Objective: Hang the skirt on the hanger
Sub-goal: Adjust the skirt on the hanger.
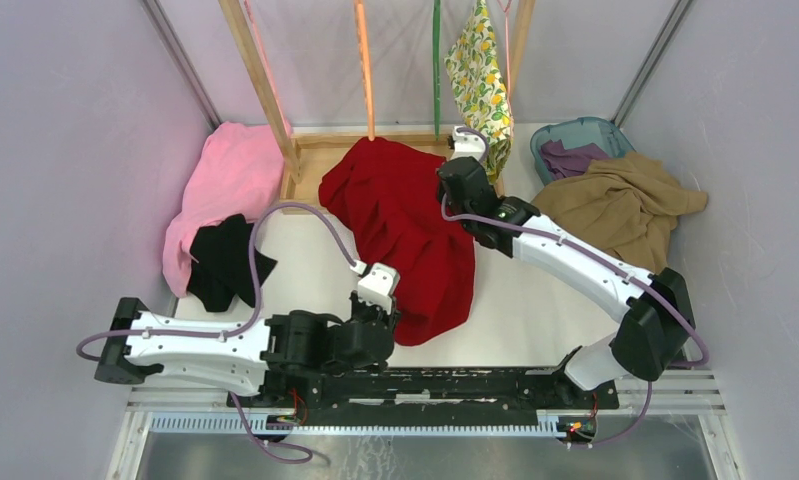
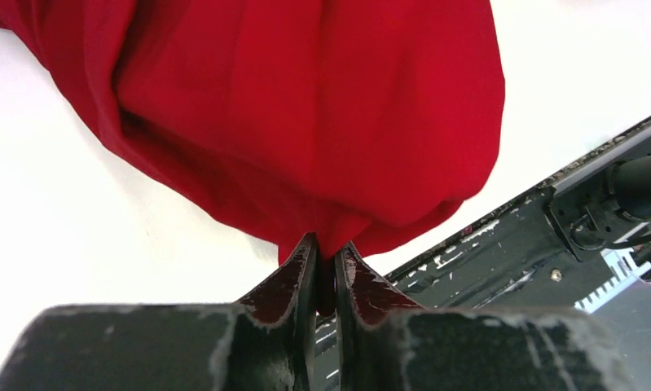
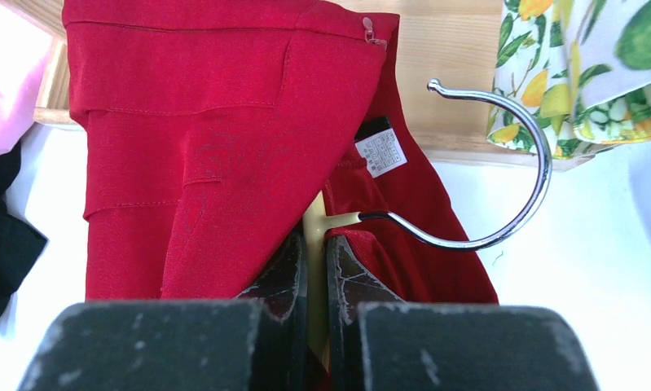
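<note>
The lemon-print skirt (image 1: 480, 75) hangs from the wooden rack at the back, under a thin pink hanger (image 1: 507, 50); its hem shows in the right wrist view (image 3: 582, 73). Neither gripper touches it. A red garment (image 1: 405, 230) is held up over the table. My left gripper (image 2: 328, 244) is shut on its near edge (image 2: 305, 106). My right gripper (image 3: 315, 236) is shut on the neck of a cream hanger (image 3: 318, 218) with a chrome hook (image 3: 517, 195), tucked into the red garment's top (image 3: 208, 147). From above, the right gripper (image 1: 453, 192) sits at the garment's far end.
The wooden rack's base (image 1: 320, 150) stands at the back, with an orange hanger (image 1: 363, 60) and a green hanger (image 1: 436, 60) on it. A pink cloth (image 1: 225, 180) and a black cloth (image 1: 225, 260) lie left. A tan garment (image 1: 620, 205) and a teal basket (image 1: 575, 130) are right.
</note>
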